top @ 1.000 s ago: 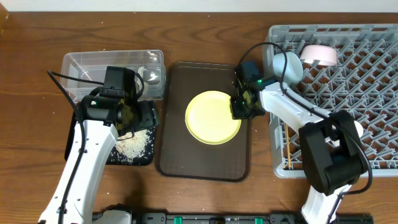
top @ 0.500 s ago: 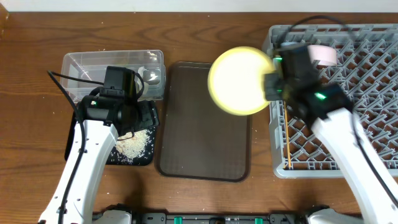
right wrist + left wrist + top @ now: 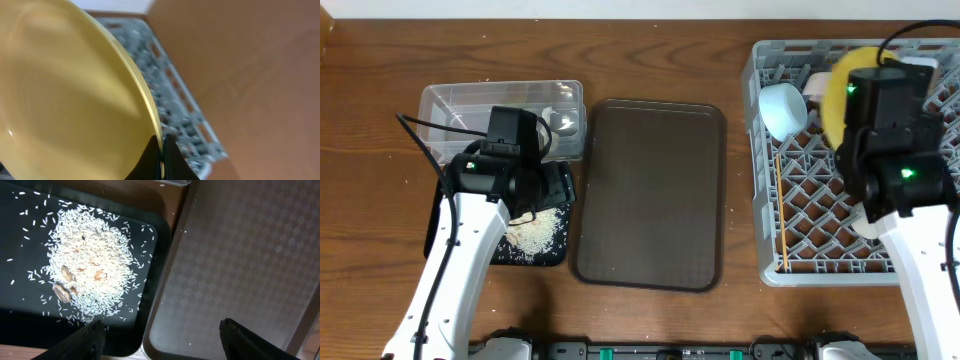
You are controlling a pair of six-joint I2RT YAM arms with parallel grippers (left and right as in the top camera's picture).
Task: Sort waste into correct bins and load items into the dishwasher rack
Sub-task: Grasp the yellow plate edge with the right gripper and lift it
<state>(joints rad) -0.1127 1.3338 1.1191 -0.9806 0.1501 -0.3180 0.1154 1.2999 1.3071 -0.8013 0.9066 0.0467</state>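
The yellow plate (image 3: 836, 98) has left the brown serving tray (image 3: 650, 200) since the earlier overhead frame and now hangs over the back part of the dishwasher rack (image 3: 820, 232). The left arm has not shifted.

**Step in hand:** loading the plate into the rack. The right end effector (image 3: 161, 158) is closed on the plate's rim, with the rim pinched between its fingers in the wrist view. The plate stands tilted, nearly on edge, above the lattice and is not yet seated.

**Next move, as a judgement:** lower the plate so that its rim drops into a free slot between pegs. Release it only once the pegs hold it upright.

**Obstructions:**
- The white bowl (image 3: 782, 108) lies in the rack just beside the plate, on its left. Keep the plate clear of it during the descent.
- The chopsticks (image 3: 782, 215) lie along the rack's left edge, well clear of the plate.
- The right arm hides the pegs under the plate in the overhead view, so you cannot confirm that a slot is free.

**Left side:** the left end effector (image 3: 160, 336) is spread wide and holds nothing. It hovers over the edge where the black tray (image 3: 30, 325) meets the serving tray. The rice (image 3: 87, 272) lies heaped in the black tray. The clear tub (image 3: 470, 105) stands behind it on the surface.
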